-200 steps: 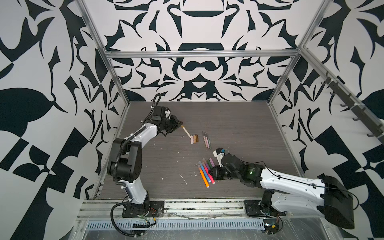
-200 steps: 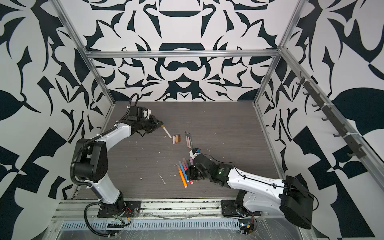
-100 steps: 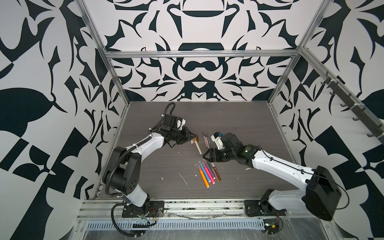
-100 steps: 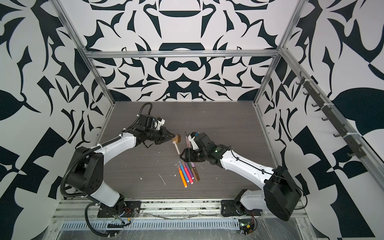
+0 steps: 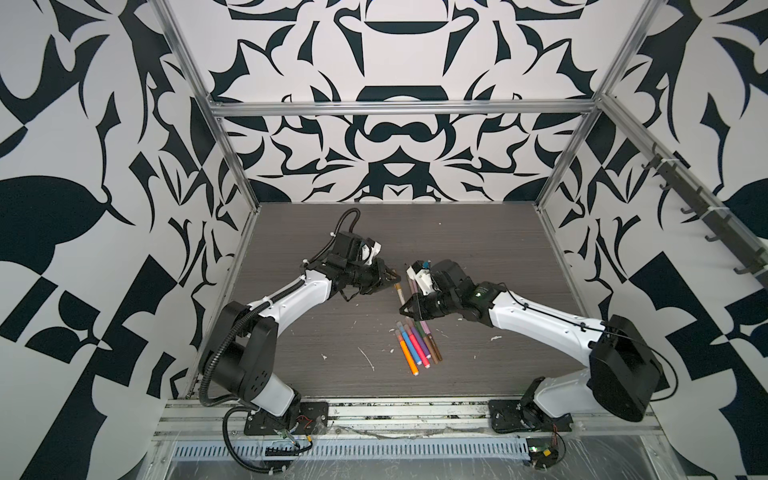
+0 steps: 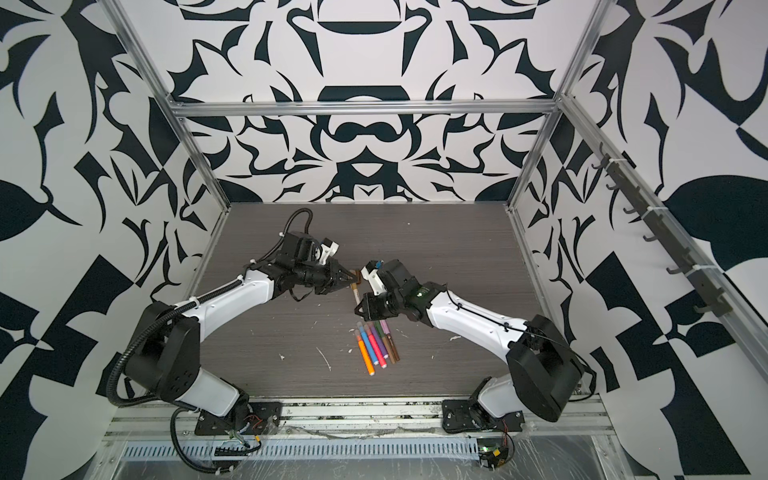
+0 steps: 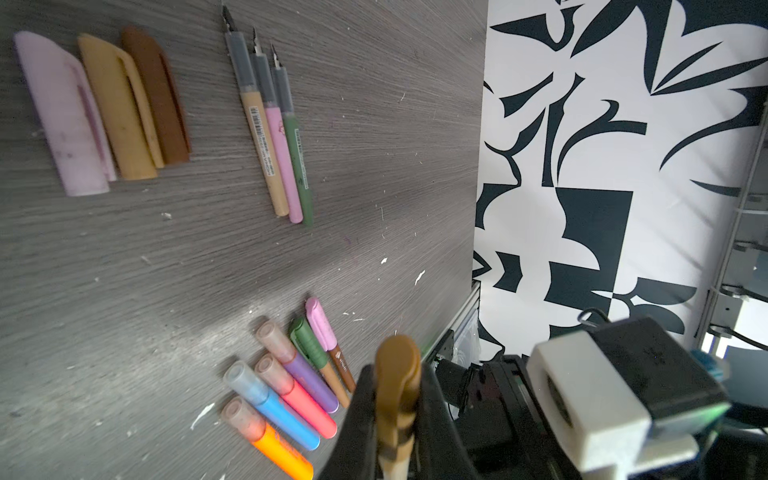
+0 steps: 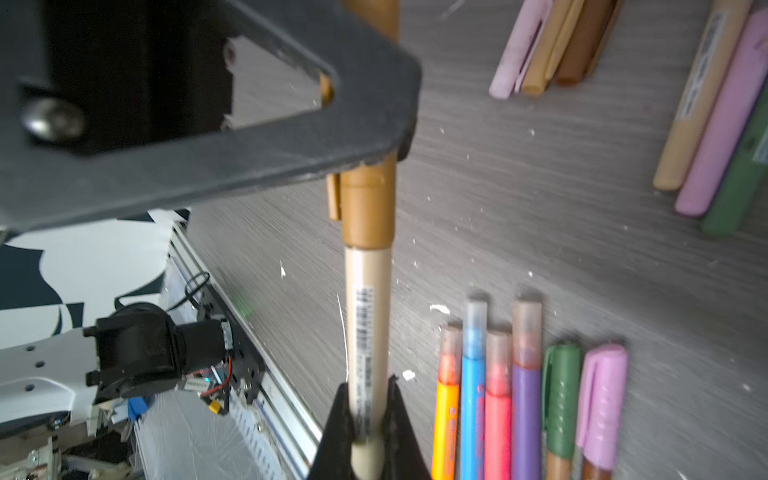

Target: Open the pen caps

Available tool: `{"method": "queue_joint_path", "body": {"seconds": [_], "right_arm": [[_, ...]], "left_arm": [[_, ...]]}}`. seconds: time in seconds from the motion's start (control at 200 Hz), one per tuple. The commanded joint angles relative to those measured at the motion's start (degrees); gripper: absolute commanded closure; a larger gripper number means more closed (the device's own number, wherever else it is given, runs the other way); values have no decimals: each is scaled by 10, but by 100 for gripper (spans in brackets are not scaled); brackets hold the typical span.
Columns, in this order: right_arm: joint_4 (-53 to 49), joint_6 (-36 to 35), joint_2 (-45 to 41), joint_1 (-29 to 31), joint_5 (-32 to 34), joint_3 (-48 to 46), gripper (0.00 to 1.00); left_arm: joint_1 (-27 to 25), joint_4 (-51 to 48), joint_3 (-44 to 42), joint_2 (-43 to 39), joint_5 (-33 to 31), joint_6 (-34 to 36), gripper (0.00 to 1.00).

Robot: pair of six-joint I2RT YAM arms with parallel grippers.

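Observation:
A tan pen (image 8: 368, 311) with a light-brown cap (image 8: 368, 208) hangs above the table between both arms. My left gripper (image 7: 395, 436) is shut on the cap (image 7: 397, 374). My right gripper (image 8: 370, 415) is shut on the pen's body. The cap sits on the pen. In both top views the pen (image 5: 400, 293) (image 6: 355, 293) spans from the left gripper (image 5: 394, 280) to the right gripper (image 5: 404, 309). Three loose pen caps (image 7: 118, 108), pink, tan and brown, lie side by side on the table.
Three uncapped pens (image 7: 274, 133), tan, pink and green, lie beside the loose caps. A row of several capped pens (image 5: 417, 345) (image 8: 519, 395) lies just in front of the right gripper. White flecks dot the dark table (image 5: 332, 332). Patterned walls enclose three sides.
My left arm has carried the tan pen from the back left to the middle. My right gripper left the row of pens, moved up to this pen and shut on its body.

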Motion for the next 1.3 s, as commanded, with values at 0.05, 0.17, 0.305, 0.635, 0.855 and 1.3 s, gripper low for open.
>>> {"method": "queue_joint_path", "body": {"seconds": [0.05, 0.17, 0.305, 0.635, 0.855, 1.3], "right_arm": [[27, 78, -48, 54, 25, -104, 100], [43, 110, -100, 78, 51, -155, 100], [-14, 96, -172, 73, 92, -154, 100], [-25, 96, -186, 61, 86, -140, 100], [28, 109, -197, 61, 55, -158, 91], [-90, -93, -11, -52, -119, 52, 38]], "left_arm": [[99, -11, 76, 55, -70, 19, 100], [117, -11, 101, 99, -68, 28, 100], [119, -20, 93, 123, -87, 54, 100], [131, 79, 35, 128, -56, -15, 100], [133, 92, 33, 98, -66, -28, 100], [56, -30, 16, -31, 51, 82, 100]]}}
